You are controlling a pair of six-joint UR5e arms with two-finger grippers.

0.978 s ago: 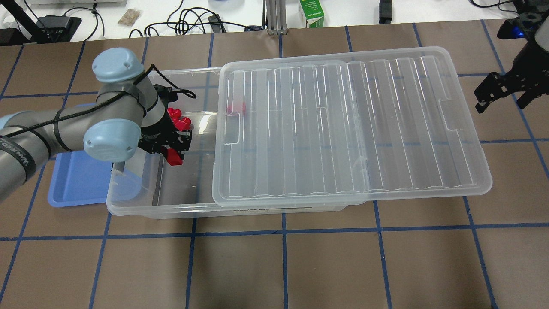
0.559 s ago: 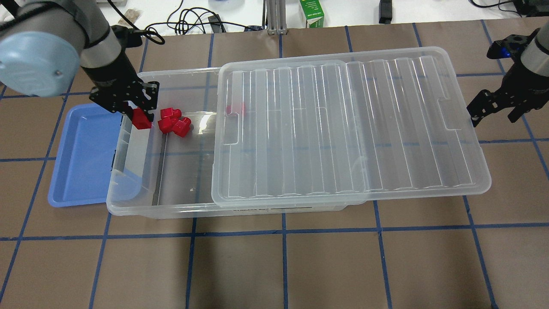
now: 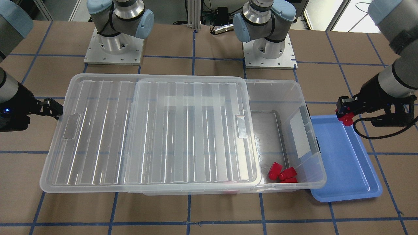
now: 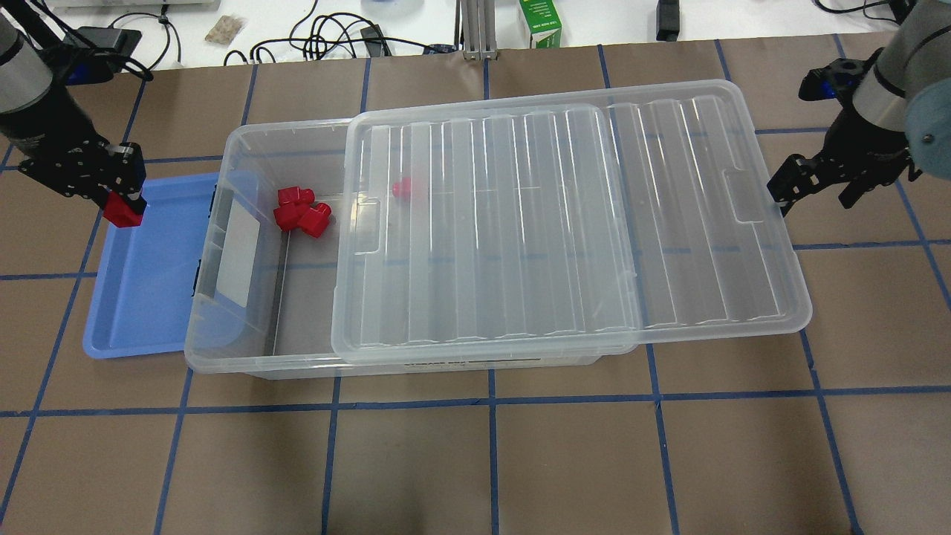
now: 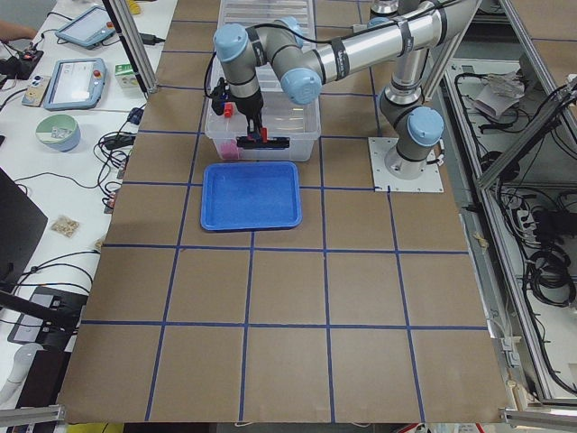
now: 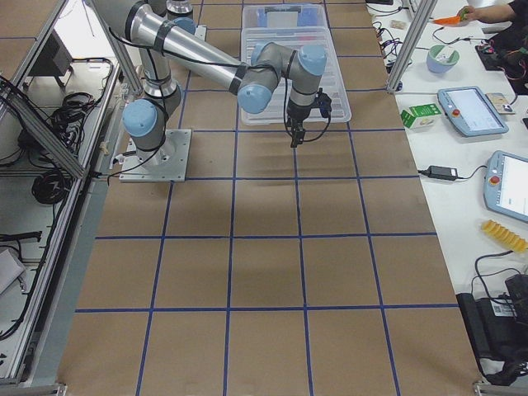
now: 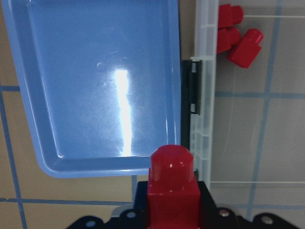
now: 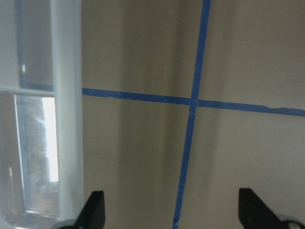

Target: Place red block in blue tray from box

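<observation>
Over the far outer corner of the blue tray (image 4: 137, 297), on the side away from the box (image 4: 223, 355), you have entry one: red block (image 4: 122, 211), count one, clamped in the left gripper (image 3: 343, 115). The jaws are closed to the block's width on its cube body. Its narrower end points away from the wrist. The block is raised clear of the tray floor.

Writing: you can read none.
- The green carton (image 4: 540, 24) beyond the tabletop's far edge has white lettering too small to make out.
- A dark printed strip on the box's near wall is likewise illegible.
- The pale patch on the box's end wall is blank.

Counts for your record:
- Red blocks, five visible: one held; three loose blocks (image 4: 301, 210) clustered and touching on the box floor near the tray end; one further block (image 4: 407, 189) seen through the lid.
- Blue tray, one: on the tabletop, right against the box's end, its edge under the box's rim as seen from overhead.
- Box, one: clear, with a dark latch (image 7: 193, 86) at the tray end.
- Lid (image 4: 572, 223), one: ribbed, clear, slid sideways to overhang the box toward the right arm, so the tray end is uncovered.
- Tabletop (image 4: 490, 461), one: brown, gridded with blue tape.

Last, right gripper (image 8: 171, 212): jaws spread wide, holding nothing, over bare tabletop just beside the lid's overhanging edge.
</observation>
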